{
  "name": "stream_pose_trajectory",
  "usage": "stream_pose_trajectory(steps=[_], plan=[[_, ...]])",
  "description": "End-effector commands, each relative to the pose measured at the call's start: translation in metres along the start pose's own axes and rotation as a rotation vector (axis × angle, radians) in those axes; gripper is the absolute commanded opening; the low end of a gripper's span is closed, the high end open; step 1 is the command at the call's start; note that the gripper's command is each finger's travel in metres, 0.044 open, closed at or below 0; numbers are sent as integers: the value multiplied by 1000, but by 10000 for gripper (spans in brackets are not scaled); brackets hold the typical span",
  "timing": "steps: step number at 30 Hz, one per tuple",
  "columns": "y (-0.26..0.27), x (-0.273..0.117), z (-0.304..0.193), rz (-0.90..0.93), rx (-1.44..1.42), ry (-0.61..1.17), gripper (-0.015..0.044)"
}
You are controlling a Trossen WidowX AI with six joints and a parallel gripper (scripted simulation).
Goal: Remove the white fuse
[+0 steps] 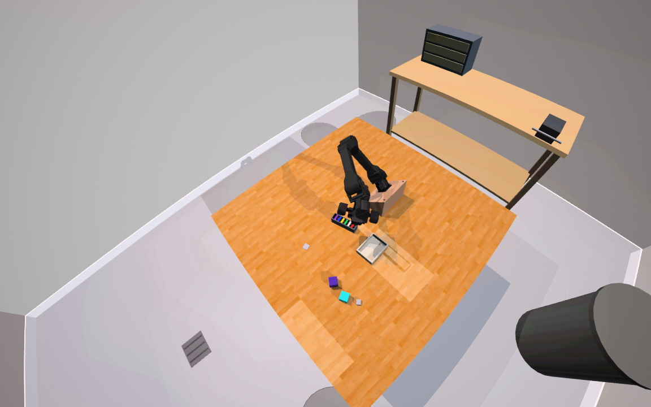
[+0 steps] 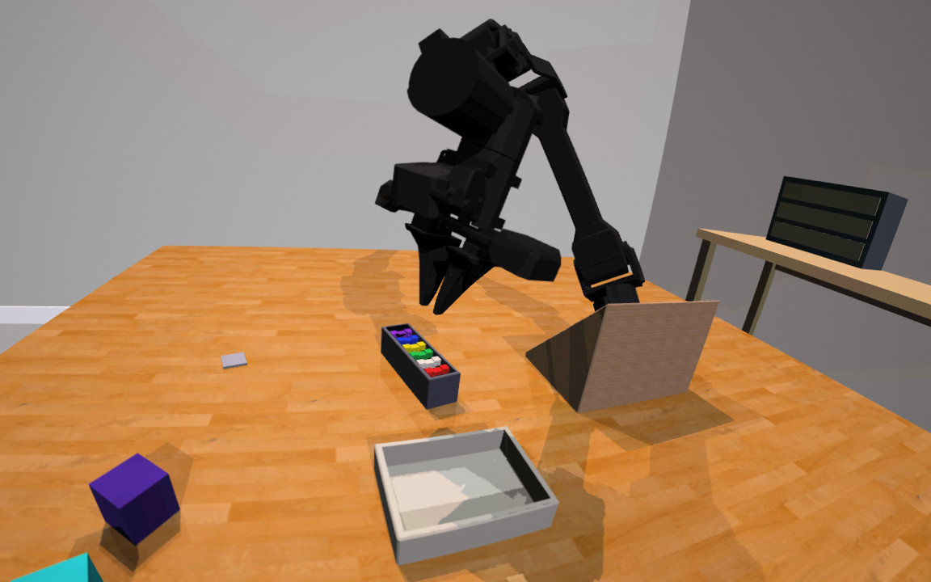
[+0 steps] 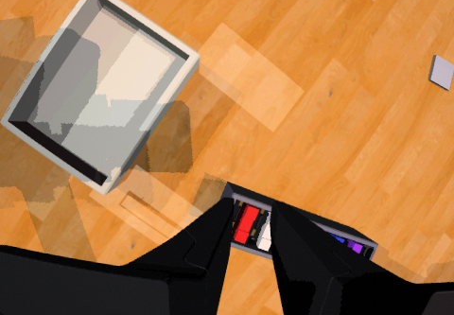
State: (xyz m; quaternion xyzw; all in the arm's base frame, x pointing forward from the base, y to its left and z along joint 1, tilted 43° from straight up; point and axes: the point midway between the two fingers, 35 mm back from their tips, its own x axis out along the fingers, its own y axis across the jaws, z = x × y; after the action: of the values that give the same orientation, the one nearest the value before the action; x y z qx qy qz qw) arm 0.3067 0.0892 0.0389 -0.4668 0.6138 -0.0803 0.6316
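Observation:
The white fuse point(image 1: 349, 224) point(image 2: 429, 362) point(image 3: 265, 235) sits in the dark fuse block point(image 1: 342, 226) point(image 2: 442, 390) point(image 3: 251, 194), between the red fuse point(image 2: 437, 370) point(image 3: 247, 223) and the green fuse point(image 2: 421, 354). My gripper point(image 2: 431, 309) point(image 3: 252, 210) points down above the block, open by a narrow gap with nothing between the fingers. In the wrist view the red fuse shows in the gap, and the right finger covers part of the white fuse and hides the green and yellow ones. The pale tray point(image 1: 364, 257) point(image 2: 476, 532) point(image 3: 182, 75) is empty.
The arm's wedge-shaped base point(image 1: 389, 194) point(image 2: 650, 354) stands beside the block. A purple cube point(image 1: 333, 281) point(image 2: 134, 499) and a cyan cube point(image 1: 344, 296) point(image 2: 64, 570) lie beyond the tray. A small grey tile point(image 1: 306, 246) point(image 2: 233, 360) point(image 3: 442, 72) lies off to one side.

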Motion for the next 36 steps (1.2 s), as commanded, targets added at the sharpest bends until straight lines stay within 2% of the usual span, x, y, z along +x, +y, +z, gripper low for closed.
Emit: stream_pose_trajectory(steps=[1, 4, 36], plan=[[-25, 37, -41, 81, 237, 174, 74], [-32, 49, -58, 106, 326, 239, 74], [-33, 73, -58, 105, 326, 239, 74]])
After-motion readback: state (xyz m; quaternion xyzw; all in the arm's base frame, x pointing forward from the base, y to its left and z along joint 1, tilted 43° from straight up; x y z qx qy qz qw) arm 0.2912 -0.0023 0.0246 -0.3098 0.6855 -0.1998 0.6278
